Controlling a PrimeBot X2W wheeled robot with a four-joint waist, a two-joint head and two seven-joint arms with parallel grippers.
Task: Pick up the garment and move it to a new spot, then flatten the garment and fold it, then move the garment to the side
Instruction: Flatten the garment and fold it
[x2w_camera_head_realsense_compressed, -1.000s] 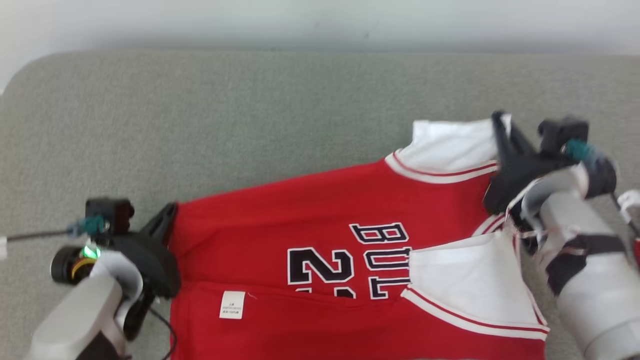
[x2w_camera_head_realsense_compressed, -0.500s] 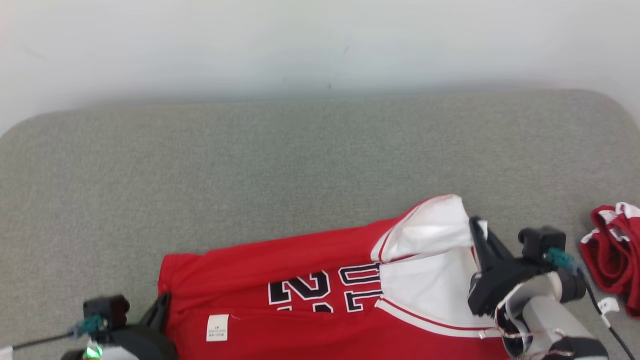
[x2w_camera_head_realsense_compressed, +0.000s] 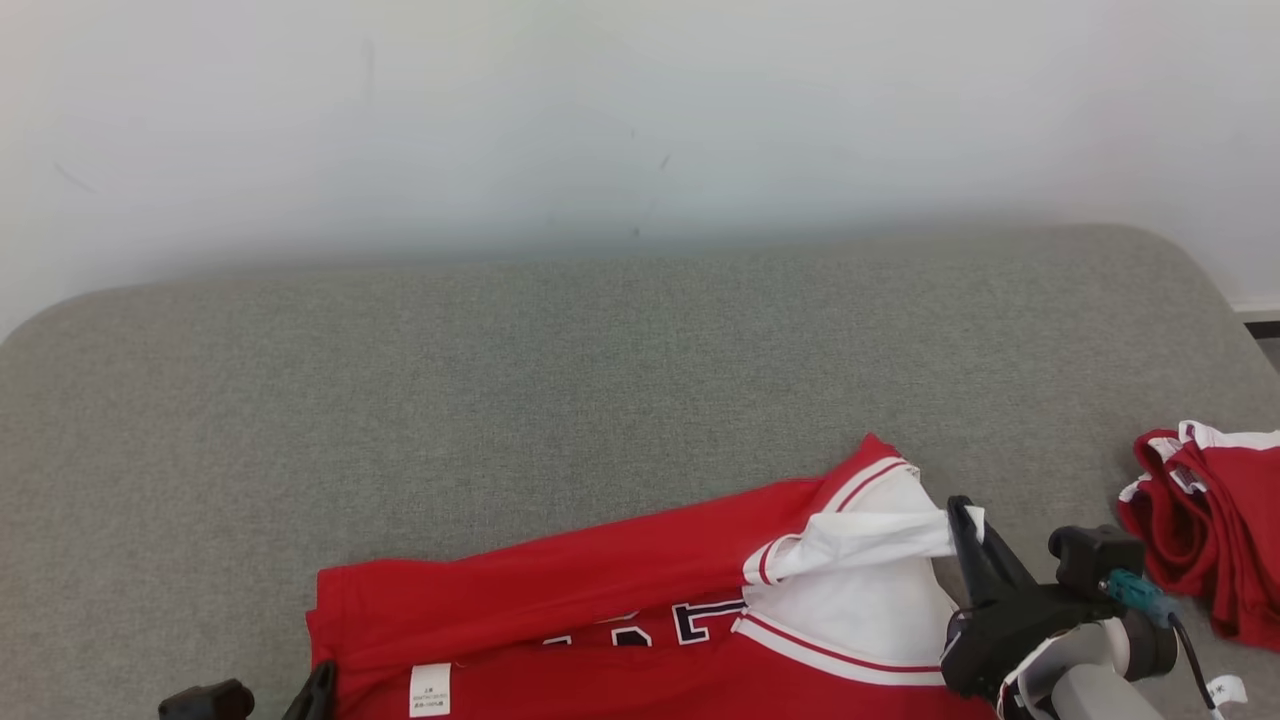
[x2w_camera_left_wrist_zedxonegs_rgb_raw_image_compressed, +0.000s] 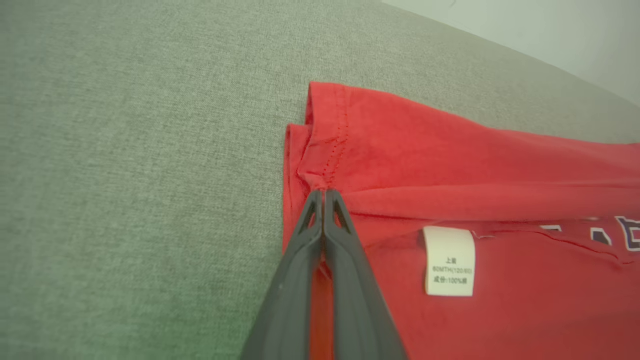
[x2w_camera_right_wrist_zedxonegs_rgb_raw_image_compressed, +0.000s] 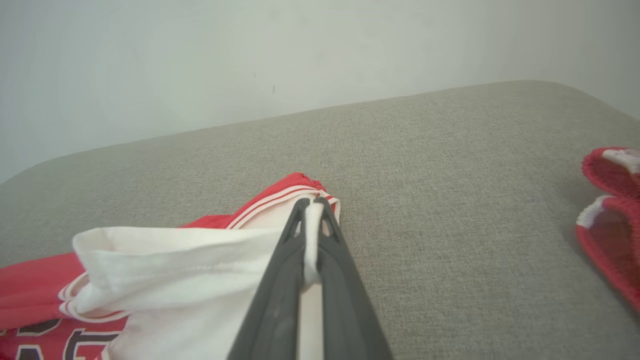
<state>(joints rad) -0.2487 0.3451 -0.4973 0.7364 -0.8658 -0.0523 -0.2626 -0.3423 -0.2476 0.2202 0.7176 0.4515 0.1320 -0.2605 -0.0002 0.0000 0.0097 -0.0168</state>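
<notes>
Both grippers are closed on cloth. The left gripper (x2w_camera_left_wrist_zedxonegs_rgb_raw_image_compressed: 324, 192) pinches the corner of the red hem (x2w_camera_left_wrist_zedxonegs_rgb_raw_image_compressed: 327, 135), its fingers pressed together on a fold of fabric. The right gripper (x2w_camera_right_wrist_zedxonegs_rgb_raw_image_compressed: 314, 205) pinches the white sleeve (x2w_camera_right_wrist_zedxonegs_rgb_raw_image_compressed: 190, 260) by its edge, which is raised off the cushion. Between them the jersey (x2w_camera_head_realsense_compressed: 600, 575) runs along the near side of the grey cushion (x2w_camera_head_realsense_compressed: 600, 350), its far part doubled over (the lettering is half covered, and a label (x2w_camera_left_wrist_zedxonegs_rgb_raw_image_compressed: 449, 260) faces up). A red bundle (x2w_camera_head_realsense_compressed: 1200, 530) lies well apart to the right.

This looks like the fold in hand. To do it well, the two grips should travel together and level, with the held edge taut so no creases form under the top layer. The sleeve sags more than the hem, so the right side probably needs a little more tension. Lay the edge square on the layer beneath, and let go only once cloth rests on cloth.
</notes>
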